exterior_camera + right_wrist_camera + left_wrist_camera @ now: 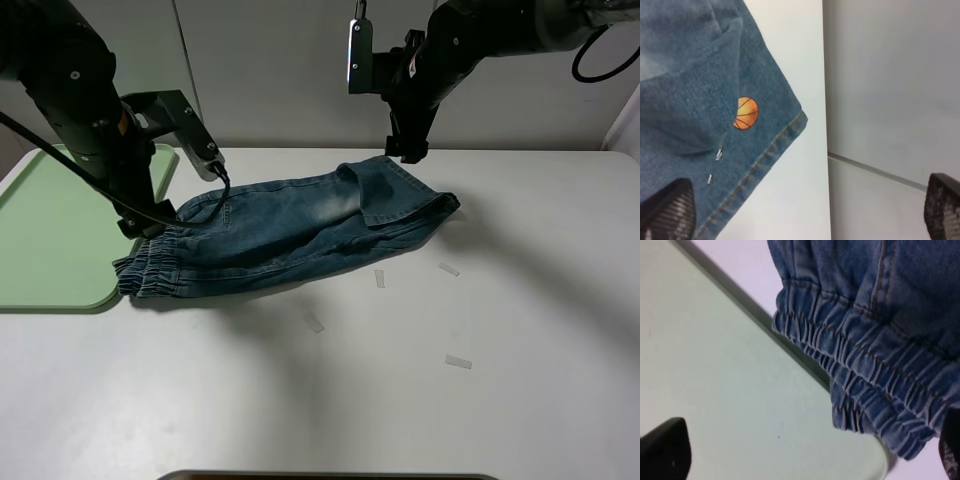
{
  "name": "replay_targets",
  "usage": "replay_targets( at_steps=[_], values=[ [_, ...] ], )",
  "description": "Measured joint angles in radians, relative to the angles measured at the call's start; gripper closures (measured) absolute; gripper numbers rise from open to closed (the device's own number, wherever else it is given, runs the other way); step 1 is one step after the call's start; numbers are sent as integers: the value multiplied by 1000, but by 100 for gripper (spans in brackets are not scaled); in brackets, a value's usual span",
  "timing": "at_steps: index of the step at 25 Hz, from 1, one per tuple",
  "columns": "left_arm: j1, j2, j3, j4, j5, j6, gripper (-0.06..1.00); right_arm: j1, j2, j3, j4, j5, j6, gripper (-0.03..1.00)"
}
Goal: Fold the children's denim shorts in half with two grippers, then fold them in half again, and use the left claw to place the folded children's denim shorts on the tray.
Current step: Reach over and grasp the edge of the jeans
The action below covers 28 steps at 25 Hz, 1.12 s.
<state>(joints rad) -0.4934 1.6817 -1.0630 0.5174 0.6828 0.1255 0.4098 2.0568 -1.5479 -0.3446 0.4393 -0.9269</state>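
Observation:
The children's denim shorts (pixel 290 235) lie folded on the white table, with the gathered waistband (pixel 865 385) at the left, overhanging the right rim of the pale-green tray (pixel 60 230). My left gripper (pixel 140 222) hovers well above the waistband, its jaws wide apart and empty in the left wrist view (pixel 807 455). Above the leg end at the back right hangs my right gripper (pixel 408 150), likewise open with nothing held (pixel 805 210). The right wrist view shows the leg hem (pixel 765 150) with an orange basketball patch (pixel 746 113).
Several small white tape strips (pixel 448 269) lie on the table right of and in front of the shorts. A pale wall (pixel 280 70) rises behind the table's far edge. A dark object (pixel 330 476) shows at the front edge.

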Motion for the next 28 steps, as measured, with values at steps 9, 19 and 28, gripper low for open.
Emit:
replay_targets(
  at_steps=[9, 19, 28],
  values=[
    [0, -9, -9, 0, 81, -3, -5, 0, -53, 0, 0, 45, 152, 27],
    [0, -214, -42, -50, 357, -147, -4, 0, -173, 0, 91, 266, 471, 27],
    [0, -528, -42, -82, 436, -244, -4, 20, -326, 0, 231, 506, 614, 27]
  ],
)
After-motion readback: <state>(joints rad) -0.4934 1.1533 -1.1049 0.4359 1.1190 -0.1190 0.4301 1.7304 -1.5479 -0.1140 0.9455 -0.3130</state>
